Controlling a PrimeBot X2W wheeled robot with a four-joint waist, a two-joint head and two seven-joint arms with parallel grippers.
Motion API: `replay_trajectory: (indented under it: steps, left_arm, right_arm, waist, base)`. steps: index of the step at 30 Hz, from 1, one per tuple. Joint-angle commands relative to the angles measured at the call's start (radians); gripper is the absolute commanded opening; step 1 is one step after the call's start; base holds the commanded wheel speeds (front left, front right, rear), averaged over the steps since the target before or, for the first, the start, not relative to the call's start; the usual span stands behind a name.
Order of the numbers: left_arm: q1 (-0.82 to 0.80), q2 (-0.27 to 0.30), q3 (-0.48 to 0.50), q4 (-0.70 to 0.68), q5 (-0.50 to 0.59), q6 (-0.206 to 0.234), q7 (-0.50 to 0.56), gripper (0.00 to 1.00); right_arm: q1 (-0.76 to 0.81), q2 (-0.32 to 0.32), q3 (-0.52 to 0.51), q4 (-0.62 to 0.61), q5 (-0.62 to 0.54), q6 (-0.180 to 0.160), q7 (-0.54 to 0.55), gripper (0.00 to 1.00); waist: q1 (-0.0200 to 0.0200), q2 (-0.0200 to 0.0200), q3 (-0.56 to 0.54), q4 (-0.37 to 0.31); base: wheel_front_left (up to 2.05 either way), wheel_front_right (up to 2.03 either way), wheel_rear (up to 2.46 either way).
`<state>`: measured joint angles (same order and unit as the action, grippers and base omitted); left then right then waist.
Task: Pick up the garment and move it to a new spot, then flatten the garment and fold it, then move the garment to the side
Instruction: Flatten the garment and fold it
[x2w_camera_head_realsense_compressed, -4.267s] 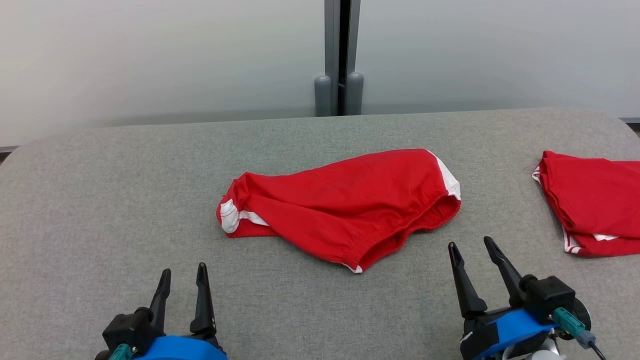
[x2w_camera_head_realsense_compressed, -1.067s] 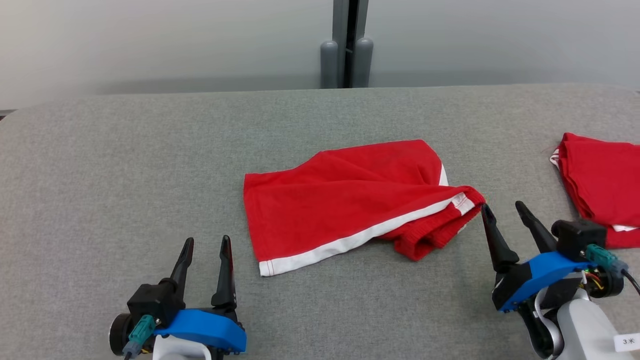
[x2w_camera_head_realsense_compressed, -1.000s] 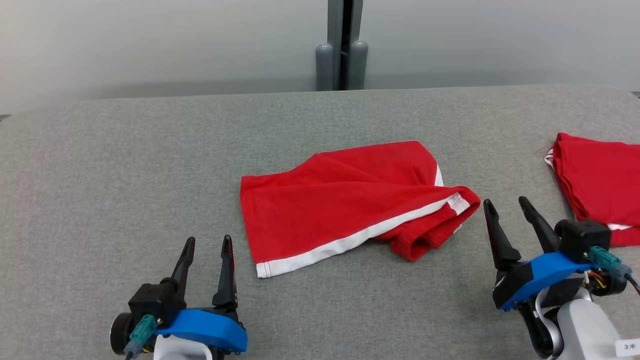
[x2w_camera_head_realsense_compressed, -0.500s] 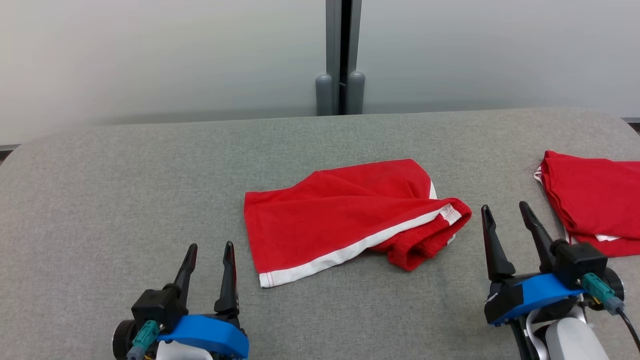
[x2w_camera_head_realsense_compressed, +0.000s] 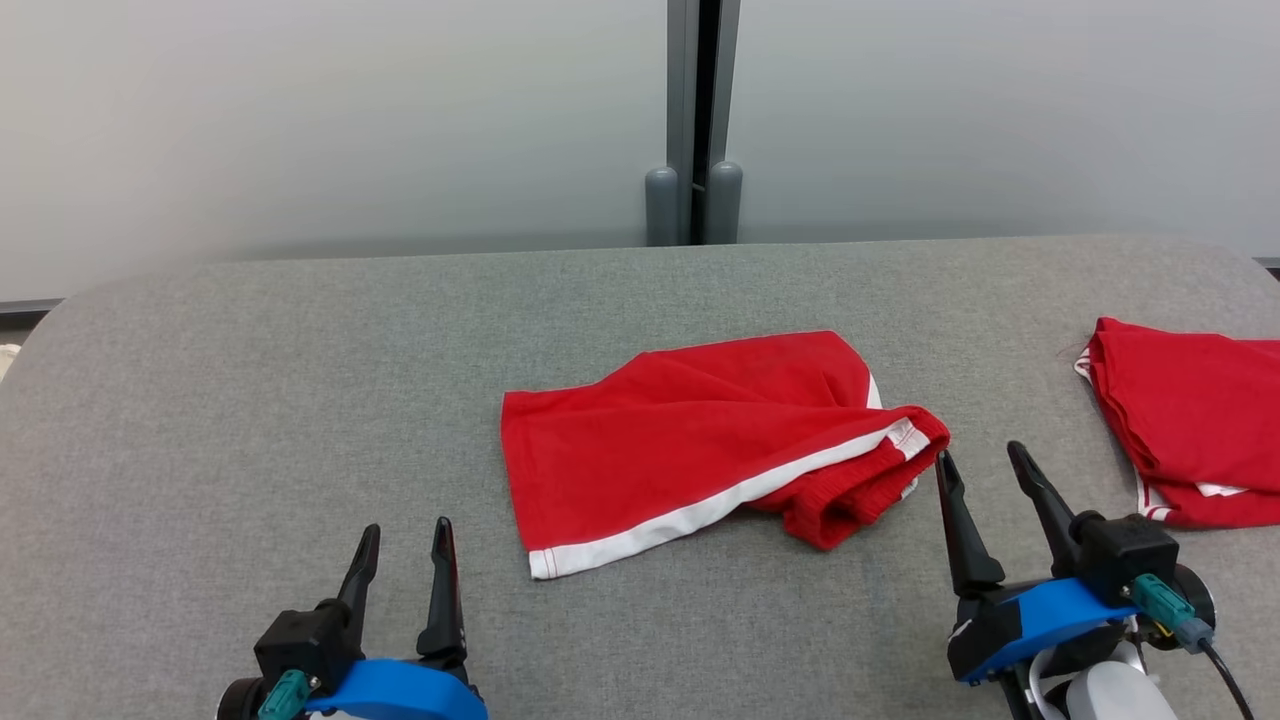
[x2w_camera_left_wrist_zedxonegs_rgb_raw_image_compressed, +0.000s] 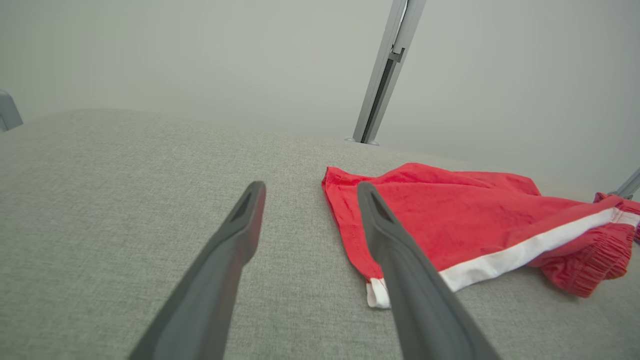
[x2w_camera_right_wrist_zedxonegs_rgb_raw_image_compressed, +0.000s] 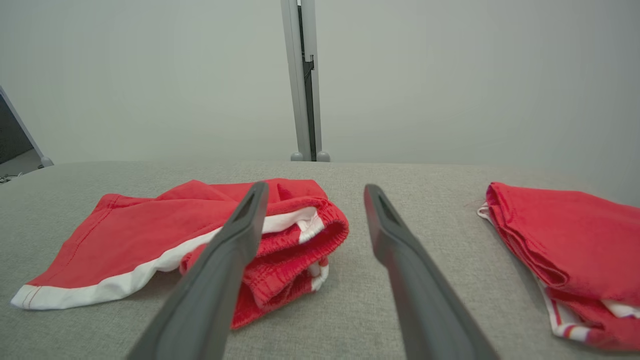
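The garment (x2w_camera_head_realsense_compressed: 700, 450), red shorts with a white side stripe, lies on the middle of the grey table (x2w_camera_head_realsense_compressed: 250, 400), its waistband bunched at the right end. It also appears in the left wrist view as the garment (x2w_camera_left_wrist_zedxonegs_rgb_raw_image_compressed: 465, 225) and in the right wrist view as the garment (x2w_camera_right_wrist_zedxonegs_rgb_raw_image_compressed: 165, 235). My left gripper (x2w_camera_head_realsense_compressed: 405, 535) stands open near the front edge, left of the white hem corner, holding nothing. My right gripper (x2w_camera_head_realsense_compressed: 980, 460) is open just right of the bunched waistband, apart from it. The right fingers (x2w_camera_right_wrist_zedxonegs_rgb_raw_image_compressed: 235, 250) are clear of the waistband.
A second red garment (x2w_camera_head_realsense_compressed: 1185, 420), folded, lies at the table's right edge; it shows as the folded red garment (x2w_camera_right_wrist_zedxonegs_rgb_raw_image_compressed: 565, 235) in the right wrist view. A grey post (x2w_camera_head_realsense_compressed: 693, 120) stands behind the table against a pale wall. Bare grey cloth lies to the left.
Since four seconds ago the garment has been spread flatter with its white stripe showing. Over the last second both open grippers drew back toward the front edge; the camera shifted slightly.
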<state>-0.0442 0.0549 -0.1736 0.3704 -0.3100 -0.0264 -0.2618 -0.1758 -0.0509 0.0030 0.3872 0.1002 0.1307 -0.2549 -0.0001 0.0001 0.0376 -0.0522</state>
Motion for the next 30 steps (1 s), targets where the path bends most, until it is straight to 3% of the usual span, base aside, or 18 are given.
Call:
replay_trajectory:
  steps: [1,16,25,30]
  left_arm:
    - [0.001,-0.002,0.004,-0.005,-0.004,0.003,-0.005,1.0]
    - [0.005,0.004,-0.02,0.007,0.012,-0.012,0.003,1.0]
    - [-0.062,0.01,-0.11,0.106,0.02,-0.06,0.141,1.0]
    - [-0.117,0.018,-0.114,0.178,0.017,-0.062,0.161,1.0]
  right_arm:
    - [-0.001,0.0,0.002,0.003,-0.002,0.0,-0.005,1.0]
    - [-0.008,0.0,0.015,0.026,-0.014,0.0,-0.01,1.0]
    - [-0.031,0.0,0.045,0.038,0.008,0.0,-0.009,1.0]
    - [-0.049,0.0,0.073,0.041,0.016,0.0,-0.009,1.0]
  waist:
    - [0.0001,-0.0001,0.0,-0.001]
    - [0.0001,-0.0001,0.002,-0.003]
    - [0.0001,-0.0001,0.045,-0.026]
    - [0.0001,-0.0001,0.083,-0.051]
  base:
    - [0.0,0.0,0.0]
    - [0.0,0.0,0.0]
    - [0.0,0.0,0.0]
    - [0.0,0.0,0.0]
